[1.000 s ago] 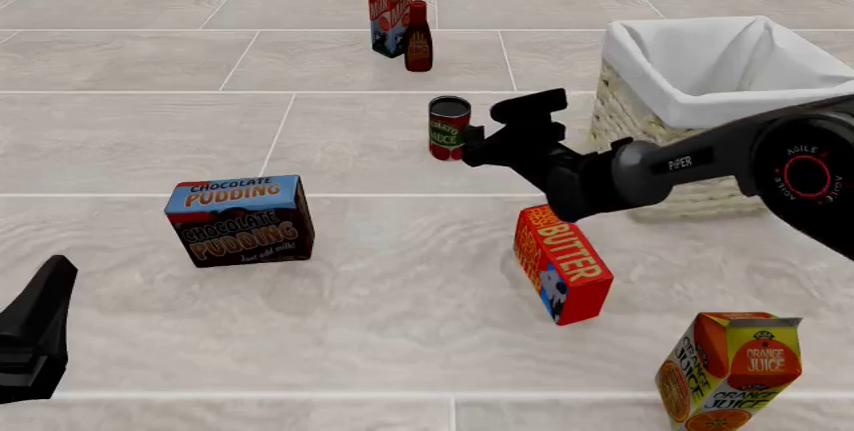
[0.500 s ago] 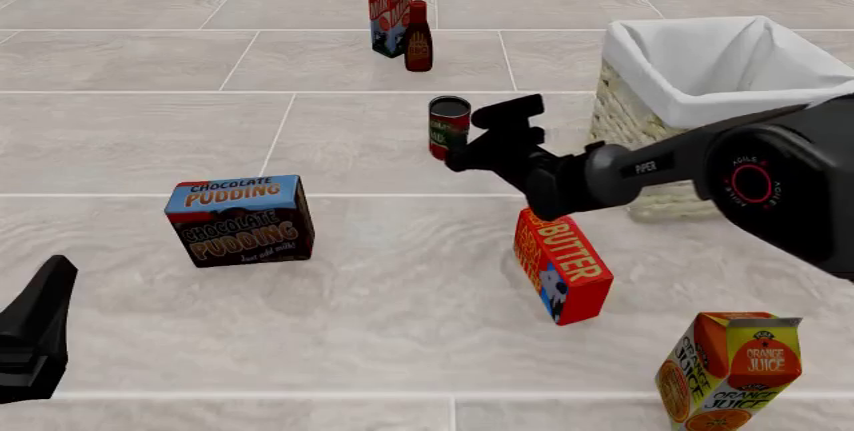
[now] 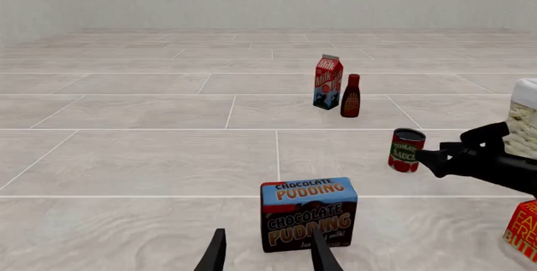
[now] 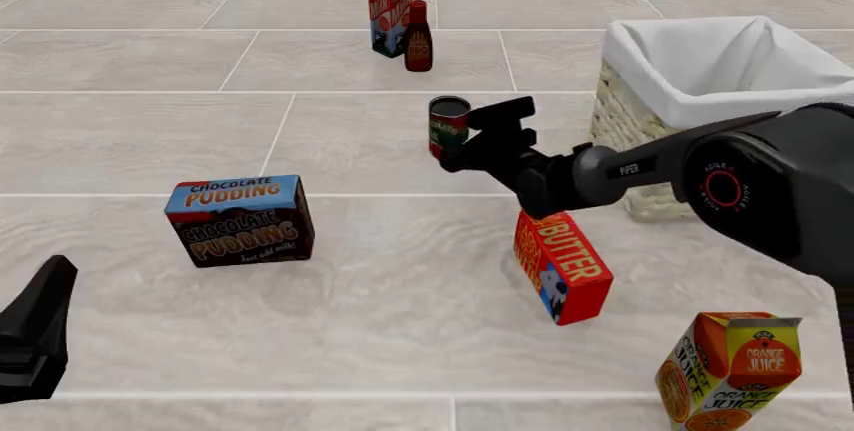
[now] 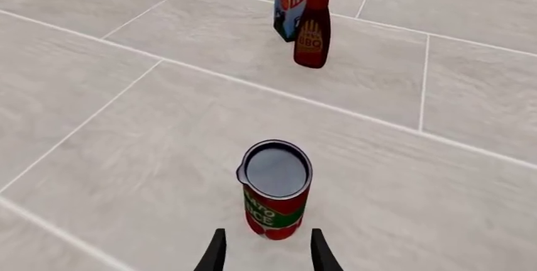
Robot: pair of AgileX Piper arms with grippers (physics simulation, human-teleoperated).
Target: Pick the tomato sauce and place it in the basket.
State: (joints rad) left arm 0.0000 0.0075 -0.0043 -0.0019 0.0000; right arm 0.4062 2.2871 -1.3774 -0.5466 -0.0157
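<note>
1. Near mid-floor, upright on the pale tiles: tomato sauce (image 4: 449, 126), a small can with dark top and red-green label, standing just ahead of the right gripper (image 4: 470, 136) and not yet grasped.
2. Seen from the right wrist: can (image 5: 275, 189) centred just beyond the two fingertips (image 5: 215, 255), which stand parted wider than the can. Open, then, and apparently lined up.
3. Likely risk: pushing forward too low or off-centre, nudging the narrow can so it tips and rolls away. Also closing too high near the rim and squeezing it out.
4. Off to the right: basket (image 4: 627, 111), woven, with white lining folded over the rim. Probable hazard on the carry: clipping that tall rim if the lift is too shallow.
5. Below the right arm: butter box (image 4: 562, 264), tilted, close enough to be swept by the forearm on a low swing.
6. Farther back: BBQ bottle (image 4: 418, 38) beside a red carton (image 4: 388, 9); well apart, little danger.
7. Parked at the near left corner: left gripper (image 3: 268, 258), fingers parted, facing the chocolate pudding box (image 3: 308, 214).
</note>
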